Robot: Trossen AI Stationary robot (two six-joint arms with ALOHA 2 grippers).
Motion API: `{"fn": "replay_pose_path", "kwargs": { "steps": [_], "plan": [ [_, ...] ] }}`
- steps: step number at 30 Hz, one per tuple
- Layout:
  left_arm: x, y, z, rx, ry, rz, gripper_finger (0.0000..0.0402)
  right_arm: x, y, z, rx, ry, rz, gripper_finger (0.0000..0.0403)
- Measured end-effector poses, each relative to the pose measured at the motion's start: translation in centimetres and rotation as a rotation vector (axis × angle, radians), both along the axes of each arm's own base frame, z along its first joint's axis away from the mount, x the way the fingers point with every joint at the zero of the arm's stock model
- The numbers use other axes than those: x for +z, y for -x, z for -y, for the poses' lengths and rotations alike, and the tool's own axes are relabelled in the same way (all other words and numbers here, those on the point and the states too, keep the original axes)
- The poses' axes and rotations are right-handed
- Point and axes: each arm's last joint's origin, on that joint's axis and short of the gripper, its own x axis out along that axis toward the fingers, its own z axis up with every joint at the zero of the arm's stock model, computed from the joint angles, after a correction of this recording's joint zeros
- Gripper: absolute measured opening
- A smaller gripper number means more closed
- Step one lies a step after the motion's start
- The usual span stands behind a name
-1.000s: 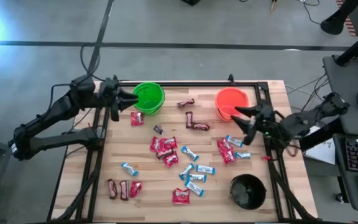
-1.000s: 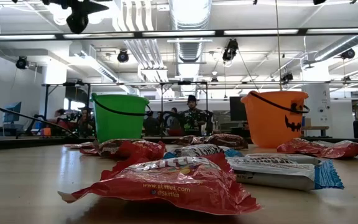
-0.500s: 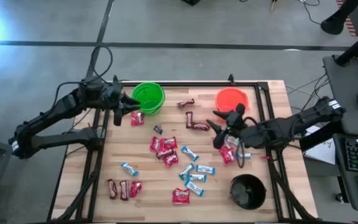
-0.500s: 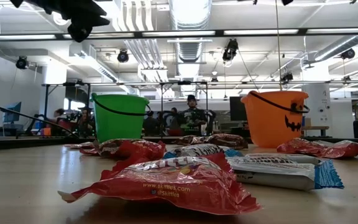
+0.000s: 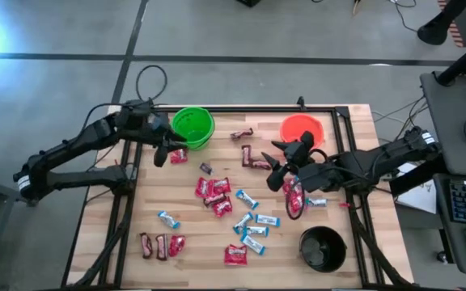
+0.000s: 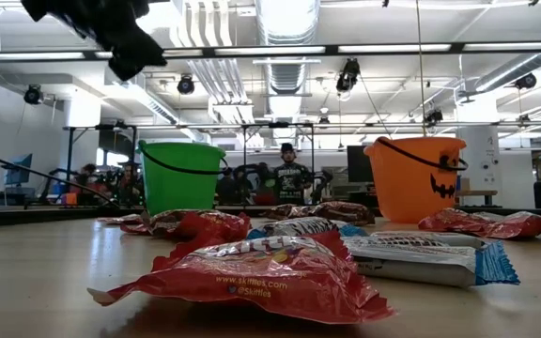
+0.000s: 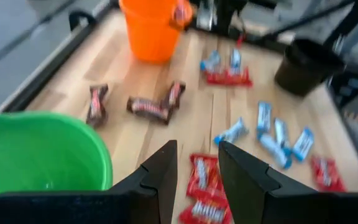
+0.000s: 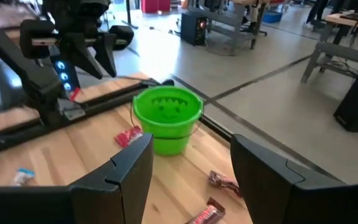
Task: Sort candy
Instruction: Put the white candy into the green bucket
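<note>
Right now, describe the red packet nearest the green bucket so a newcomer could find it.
Start at the green bucket at the table's far left. The red packet lies flat on the wood just beside its base, under the left arm's fingers. It lies alone; the other red packets cluster toward the middle.

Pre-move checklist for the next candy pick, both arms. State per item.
1. Right gripper open, nothing held: ok.
2. Left gripper holding nothing, fingers apart with a narrow gap: ok.
3. Left gripper over a target: ok, a red packet lies beside the green bucket under it.
4. Right gripper near targets: not yet, dark brown bars lie well below it.
5. Orange bucket upright, mouth unobstructed: ok.
6. Contents of the black bucket: cannot tell.
</note>
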Motion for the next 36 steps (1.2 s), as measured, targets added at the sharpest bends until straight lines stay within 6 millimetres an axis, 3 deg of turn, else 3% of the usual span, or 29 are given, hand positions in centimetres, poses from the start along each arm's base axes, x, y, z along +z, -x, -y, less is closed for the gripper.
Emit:
{"fn": "replay_pose_path", "kwargs": {
  "steps": [15, 26, 36],
  "plan": [
    [-3.5, -2.6, -1.6, -0.121, -0.032, -0.215, 0.01, 0.1, -0.1, 0.0, -0.02, -0.051, 0.036, 0.0203],
    [-6.6, -4.7, -2.8, -0.142, 0.051, -0.356, 0.01, 0.4, 0.0, 0.0, -0.02, -0.054, 0.047, 0.0203],
    [-7.0, -5.3, -3.0, -0.138, 0.054, -0.346, 0.0097, 0.4, 0.0, 0.0, -0.009, -0.047, 0.031, 0.0203]
  ]
}}
